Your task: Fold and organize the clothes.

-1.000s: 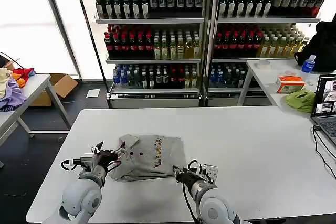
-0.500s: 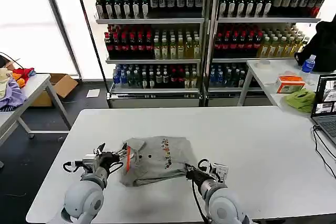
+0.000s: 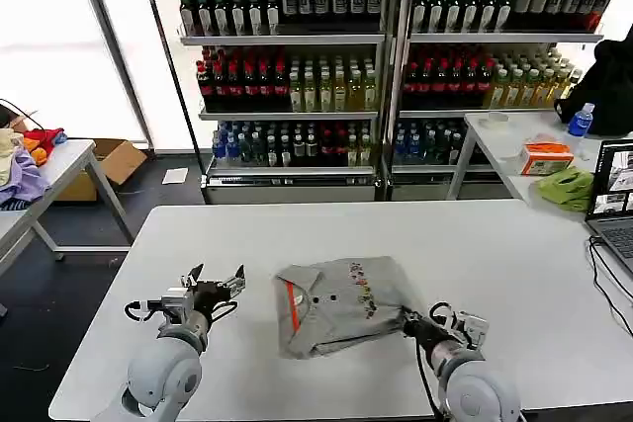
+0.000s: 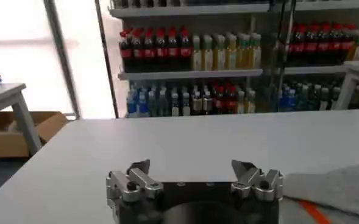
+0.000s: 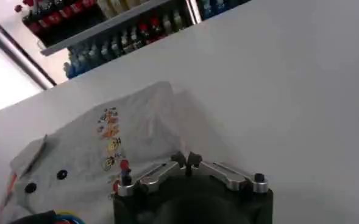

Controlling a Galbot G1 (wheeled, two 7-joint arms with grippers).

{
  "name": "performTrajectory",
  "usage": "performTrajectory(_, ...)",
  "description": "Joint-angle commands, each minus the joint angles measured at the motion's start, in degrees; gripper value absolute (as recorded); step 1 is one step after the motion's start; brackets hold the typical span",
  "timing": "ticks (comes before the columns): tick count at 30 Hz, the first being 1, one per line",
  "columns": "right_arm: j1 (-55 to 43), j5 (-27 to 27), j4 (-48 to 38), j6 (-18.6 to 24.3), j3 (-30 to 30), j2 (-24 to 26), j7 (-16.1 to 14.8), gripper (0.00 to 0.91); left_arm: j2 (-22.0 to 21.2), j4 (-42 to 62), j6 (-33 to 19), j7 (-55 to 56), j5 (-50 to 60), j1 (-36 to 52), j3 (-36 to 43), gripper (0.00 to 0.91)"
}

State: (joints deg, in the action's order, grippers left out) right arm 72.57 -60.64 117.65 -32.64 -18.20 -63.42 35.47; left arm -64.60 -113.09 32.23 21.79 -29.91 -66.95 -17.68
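Your folded light grey shirt lies on the white bench, near the front edge and a little right of centre. Its orange-red stripe runs along the side nearest your left arm, dark buttons sit just beside that stripe, and the small multicoloured chest print faces up.

Your right pincer is at the shirt's near right corner, low over the bench. In the right wrist view its fingers meet tip to tip — closed — right at the edge of the grey fabric, but you cannot tell from these views whether any cloth is pinched between them.

Your left pincer sits apart from the shirt, off the striped side, with bare bench between the two. Its fingers are spread wide and hold nothing; the left wrist view shows both fingertips standing apart over the bench, with a corner of the shirt and a bit of the orange stripe off to one side.

Behind the bench stand shelves of bottled drinks. A second bench at the right carries a lime-green cloth and an orange box.
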Motion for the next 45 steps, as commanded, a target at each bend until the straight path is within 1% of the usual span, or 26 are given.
performTrajectory(1, 3.58, 5.21, -0.65, -0.4, -7.59, 1.43, -2.07, 0.907, 0.03, -0.1, -1.24, -0.21, 1.7, 0.17, -0.42, 0.907)
performTrajectory(2, 3.82, 7.82, -0.31, -0.27, -7.86, 1.22, -2.61, 0.907, 0.09, -0.07, -1.72, -0.05, 1.71, 0.2, -0.48, 0.907)
performTrajectory(3, 4.08, 13.18, 0.39, -0.29, -8.51, 0.94, -3.39, 0.907, 0.07, 0.0, -3.29, 0.48, 1.72, 0.32, -0.65, 0.907)
performTrajectory(4, 4.38, 19.14, 1.19, -0.28, -9.09, 0.67, -4.53, 0.907, 0.08, -0.1, -3.46, 0.72, 1.78, 0.44, -0.76, 0.907)
performTrajectory(6, 4.79, 24.57, 3.61, -0.29, -11.26, 0.26, -6.34, 0.907, 0.27, -0.56, -3.42, 0.71, 1.98, 0.35, -1.17, 0.907)
performTrajectory(8, 4.64, 24.8, 5.75, -0.47, -12.49, 0.44, -6.55, 0.907, 0.39, -0.82, -3.23, 0.65, 2.2, 0.27, -1.18, 0.907)
performTrajectory(9, 4.14, 26.18, 6.92, -0.43, -12.67, 0.28, -7.08, 0.907, 0.45, -0.88, -3.13, 0.52, 2.43, 0.15, -1.16, 0.907)
performTrajectory(11, 2.92, 26.07, 8.04, -0.42, -11.86, -0.19, -7.37, 0.907, 0.37, -0.71, -3.0, 0.45, 2.59, 0.13, -1.0, 0.907)
performTrajectory(14, 0.55, 25.79, 9.05, -0.19, -7.03, -1.49, -8.21, 0.907, 0.09, -0.7, -2.68, 0.34, 2.95, -0.15, -0.6, 0.907)
performTrajectory(15, -0.92, 25.98, 8.68, -0.24, -3.88, -2.05, -8.43, 0.907, -0.08, -0.8, -2.52, 0.25, 3.02, -0.38, -0.46, 0.907)
performTrajectory(16, -1.52, 26.17, 8.34, -0.23, -2.58, -2.26, -8.45, 0.907, -0.15, -0.85, -2.46, 0.24, 3.07, -0.52, -0.39, 0.907)
performTrajectory(17, -2.47, 26.29, 7.52, -0.27, 0.2, -2.84, -8.37, 0.907, -0.15, -0.88, -2.45, 0.22, 3.11, -0.62, -0.38, 0.907)
performTrajectory(19, -4.76, 26.77, 4.25, -0.42, 3.66, -4.34, -7.16, 0.907, -0.21, -1.11, -2.44, 0.19, 3.16, -0.96, -0.53, 0.907)
performTrajectory(21, -5.79, 26.49, 1.66, -0.44, 5.37, -5.29, -6.51, 0.907, -0.2, -1.27, -2.44, 0.16, 3.17, -1.22, -0.71, 0.907)
performTrajectory(26, -6.16, 24.7, -2.95, -0.47, 7.29, -6.75, -5.26, 0.907, -0.53, -1.31, -2.39, 0.16, 3.2, -1.66, -0.78, 0.907)
performTrajectory(33, -5.98, 24.58, -7.71, -0.4, 7.32, -8.07, -5.31, 0.907, -1.06, -1.2, -2.27, 0.14, 3.33, -1.92, -0.51, 0.907)
performTrajectory(40, -3.65, 25.77, -5.39, -0.54, 6.87, -6.69, -3.86, 0.907, -0.62, -1.16, -2.01, 0.12, 3.17, -2.15, -0.78, 0.907)
performTrajectory(45, 0.53, 26.97, -1.11, -0.6, 7.18, -5.48, -2.67, 0.907, -0.6, -1.2, -1.96, 0.08, 3.1, -2.21, -0.81, 0.907)
